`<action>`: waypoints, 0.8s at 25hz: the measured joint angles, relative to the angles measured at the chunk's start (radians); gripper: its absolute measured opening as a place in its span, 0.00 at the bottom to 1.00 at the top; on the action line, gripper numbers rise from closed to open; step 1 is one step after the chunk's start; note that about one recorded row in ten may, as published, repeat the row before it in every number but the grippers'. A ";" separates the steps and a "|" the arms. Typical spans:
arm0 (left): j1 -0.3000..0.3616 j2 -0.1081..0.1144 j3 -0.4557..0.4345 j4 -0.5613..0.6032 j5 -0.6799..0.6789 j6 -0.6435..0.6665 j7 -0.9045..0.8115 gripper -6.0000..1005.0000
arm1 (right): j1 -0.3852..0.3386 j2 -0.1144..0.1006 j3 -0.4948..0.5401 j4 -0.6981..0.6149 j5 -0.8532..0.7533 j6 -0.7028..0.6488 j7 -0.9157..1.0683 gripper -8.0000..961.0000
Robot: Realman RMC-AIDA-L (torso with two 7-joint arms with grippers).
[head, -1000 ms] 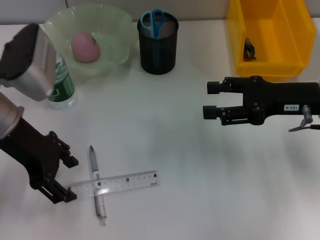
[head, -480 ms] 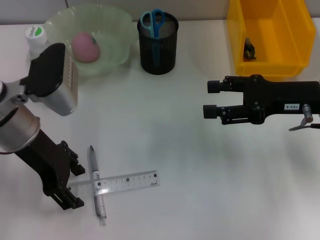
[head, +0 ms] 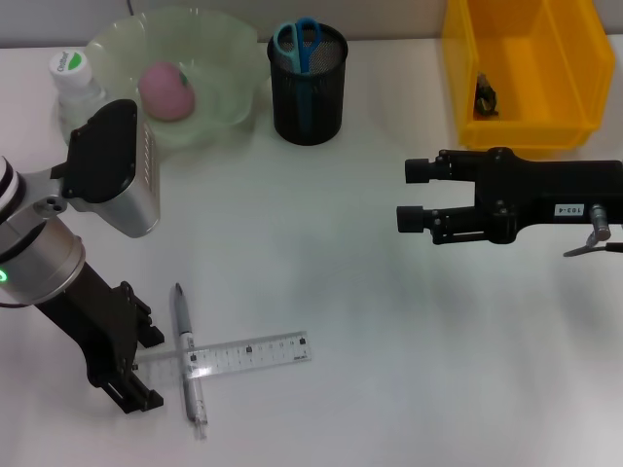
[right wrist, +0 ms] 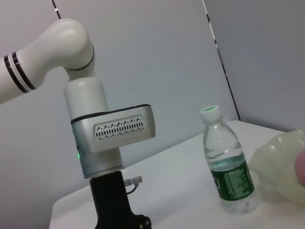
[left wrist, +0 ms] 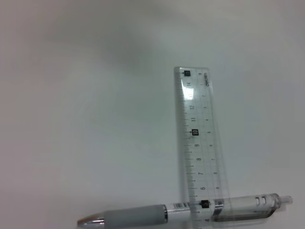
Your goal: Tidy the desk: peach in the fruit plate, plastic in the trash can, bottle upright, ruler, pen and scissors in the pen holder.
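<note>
Two items still loose on the white desk [head: 350,292]: a clear plastic ruler [head: 226,355] and a grey-grip silver pen [head: 188,358]. They cross near the ruler's left end; in the left wrist view the ruler [left wrist: 200,143] lies over the pen [left wrist: 186,215], touching it.

The black left gripper [head: 131,368] is down at desk level at the ruler's left end, just left of the pen. Its jaws are spread, one finger on each long side of the ruler's end, holding nothing. Can't tell if the fingers touch the ruler.

The black right gripper [head: 409,195] hangs over the right side of the desk, well apart from everything, pointing left. Jaws wide, nothing between them.

The pink peach [head: 166,91] sits in the pale green wavy-rimmed fruit plate [head: 219,44] at the back left. The clear water bottle with white cap and green label [head: 70,76] stands upright just left of the plate; the right wrist view shows the bottle [right wrist: 228,167] upright too. The blue-handled scissors [head: 297,41] stand handles-up in the black mesh pen holder [head: 308,107], right of the plate. The yellow plastic bin [head: 531,68] sits back right with a small dark scrap [head: 484,95] inside; can't identify it.
</note>
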 joint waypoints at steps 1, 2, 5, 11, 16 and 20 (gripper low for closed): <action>0.001 0.000 0.002 0.000 0.000 -0.004 -0.001 0.72 | -0.001 0.000 0.000 0.000 0.000 0.000 0.000 0.84; 0.002 0.000 0.004 0.000 0.000 -0.006 -0.002 0.72 | -0.001 0.000 0.000 0.000 0.000 0.000 0.000 0.84; 0.007 -0.001 0.016 0.003 -0.001 -0.008 -0.007 0.72 | -0.001 0.000 0.000 -0.003 -0.001 0.000 0.000 0.84; 0.015 -0.001 0.030 0.009 -0.004 -0.014 -0.010 0.70 | -0.004 0.000 0.004 -0.006 -0.001 0.000 0.000 0.84; 0.016 -0.001 0.031 0.010 -0.005 -0.019 -0.010 0.60 | -0.005 0.000 0.016 -0.006 -0.002 -0.002 0.000 0.84; 0.016 -0.001 0.032 0.011 -0.006 -0.026 -0.010 0.57 | -0.006 0.000 0.023 -0.006 -0.002 -0.006 0.000 0.84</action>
